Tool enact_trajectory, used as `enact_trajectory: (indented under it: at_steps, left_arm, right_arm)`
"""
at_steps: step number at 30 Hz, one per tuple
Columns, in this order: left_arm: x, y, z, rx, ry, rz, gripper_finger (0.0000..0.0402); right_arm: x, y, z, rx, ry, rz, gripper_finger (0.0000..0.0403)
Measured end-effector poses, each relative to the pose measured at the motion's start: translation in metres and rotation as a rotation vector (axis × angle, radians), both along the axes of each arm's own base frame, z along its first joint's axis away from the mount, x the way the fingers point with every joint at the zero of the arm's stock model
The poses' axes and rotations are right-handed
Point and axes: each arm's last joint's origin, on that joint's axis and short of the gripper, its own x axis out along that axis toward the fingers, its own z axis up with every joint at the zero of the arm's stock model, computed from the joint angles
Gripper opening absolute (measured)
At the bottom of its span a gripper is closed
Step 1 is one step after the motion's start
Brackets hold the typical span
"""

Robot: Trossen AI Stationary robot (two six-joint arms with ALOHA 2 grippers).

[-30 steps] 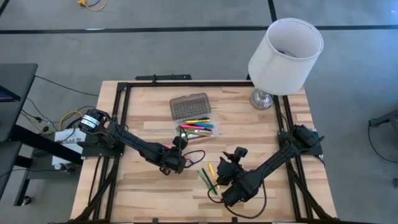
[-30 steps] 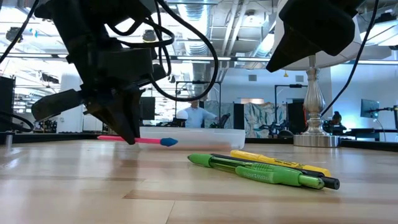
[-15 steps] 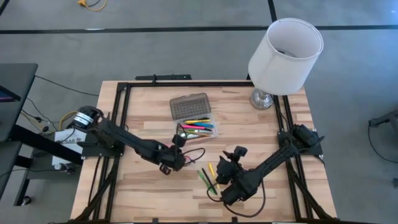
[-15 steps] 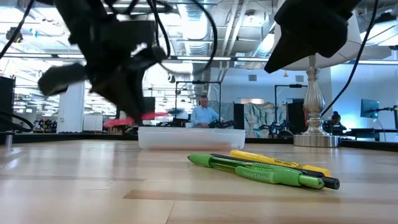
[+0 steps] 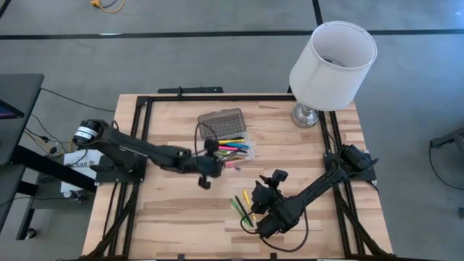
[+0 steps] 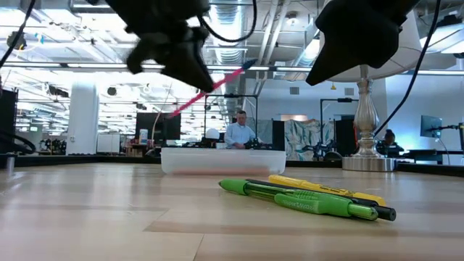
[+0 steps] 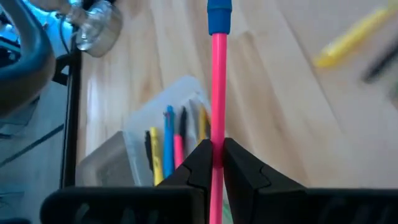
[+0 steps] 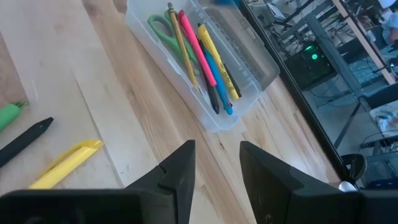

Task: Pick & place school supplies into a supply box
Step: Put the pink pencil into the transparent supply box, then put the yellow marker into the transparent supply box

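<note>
High view: the left gripper [image 5: 211,161] is hanging just near of the supply box [image 5: 229,149], its jaws pinching a pink pen [image 5: 230,163] that is sticking out to the right. The box is sitting mid-counter [image 5: 167,210] with its lid [image 5: 221,124] lying open on the far side. To do this step well, the pen is needing to be turned parallel w/ the box's long side, centred over the tray, lowered close, then let go. Dropped from height it could bounce out. The right gripper [image 5: 270,190] is waiting over the loose pens [image 5: 245,206] nearer the front. Which pens are lying there is hard to tell here, since the arm is covering part of them.

Low view: the pink pen is slanting up in the air above the box, clear of the rim. A green pen [image 6: 304,201], a yellow one [image 6: 326,189] and a black one [image 6: 383,212] are lying on the counter. Box contents are not showing from this height.

Left wrist view: the jaws are pressing on the pen's shaft, blue cap [image 7: 219,16] pointing away; the tray is lying off to one side, so it is probably not aligned yet. Its far end is cut off.

Right wrist view: the jaws are standing spread, holding nothing. The scissors [image 8: 162,31] and several pens are already lying in the tray.
</note>
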Motion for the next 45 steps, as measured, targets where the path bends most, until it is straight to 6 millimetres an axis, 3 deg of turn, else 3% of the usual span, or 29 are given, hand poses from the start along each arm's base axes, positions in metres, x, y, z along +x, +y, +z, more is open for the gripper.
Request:
enact_trajectory:
  at_steps: [11,19,23,32,45]
  left_arm:
    - [0.018,0.066,0.006,-0.164,-0.15,0.07,0.0019]
    - [0.022,0.098,-0.019,-0.222,-0.072,0.164,0.0019]
    - [0.024,0.103,-0.029,-0.223,-0.044,0.182,0.0019]
    - [0.023,0.103,-0.031,-0.204,-0.016,0.165,0.0023]
    - [0.022,0.103,-0.032,-0.198,0.001,0.172,0.0121]
  right_arm:
    - [0.001,0.001,-0.003,-0.008,0.004,0.001,0.0121]
    - [0.0,0.002,-0.003,-0.007,0.003,0.005,0.0121]
    - [0.0,0.002,-0.003,-0.009,0.005,0.004,0.0121]
    - [0.0,0.002,-0.003,-0.01,0.006,0.005,0.0121]
    - [0.0,0.001,-0.003,-0.025,-0.005,0.008,0.0121]
